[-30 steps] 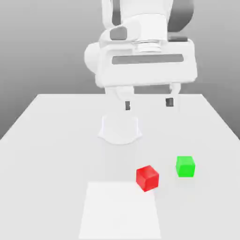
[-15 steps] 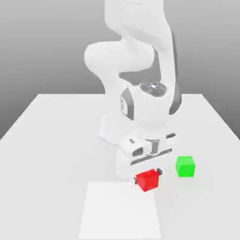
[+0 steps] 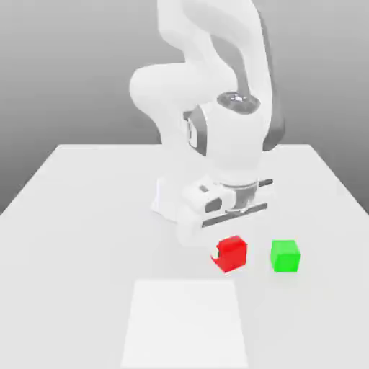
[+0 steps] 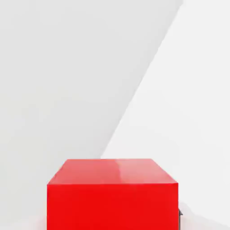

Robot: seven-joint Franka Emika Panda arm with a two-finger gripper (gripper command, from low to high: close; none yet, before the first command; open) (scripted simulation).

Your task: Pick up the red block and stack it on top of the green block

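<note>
In the exterior view, the gripper (image 3: 230, 249) is clamping the red block (image 3: 231, 254) and holding it turned at an angle beneath the white hand of the arm (image 3: 234, 151). The green block (image 3: 285, 256) is sitting on the bench (image 3: 79, 252), near the red block and apart from it, toward the exterior view's right. A white rectangular patch (image 3: 185, 321) is lying on the bench, nearer the camera than both blocks.

In the hand view, the red block is showing its top and one side face, with a small dark bit of the gripper peeking out beside it. A straight edge is dividing the pale surface beyond.
</note>
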